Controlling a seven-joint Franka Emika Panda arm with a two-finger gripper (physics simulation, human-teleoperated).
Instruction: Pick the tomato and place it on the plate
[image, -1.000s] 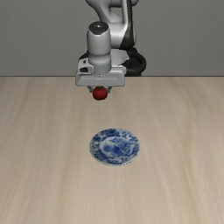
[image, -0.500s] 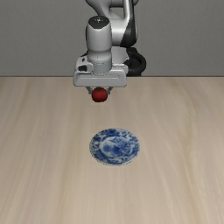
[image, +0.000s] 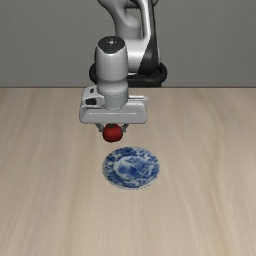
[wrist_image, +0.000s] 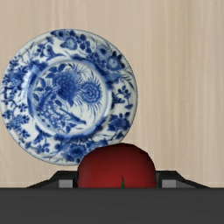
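Red tomato (wrist_image: 116, 168) clenched in the claw (image: 114, 130), aloft just beside the blue-patterned plate (image: 131, 167).

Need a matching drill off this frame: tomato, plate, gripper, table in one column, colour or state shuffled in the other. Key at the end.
Things
1. tomato
2. plate
3. gripper
4. table

Colour or state
A. blue-and-white pattern, nothing on it
B. light wood grain
C. red, round
D. shut on the tomato

Pairs: 1-C, 2-A, 3-D, 4-B
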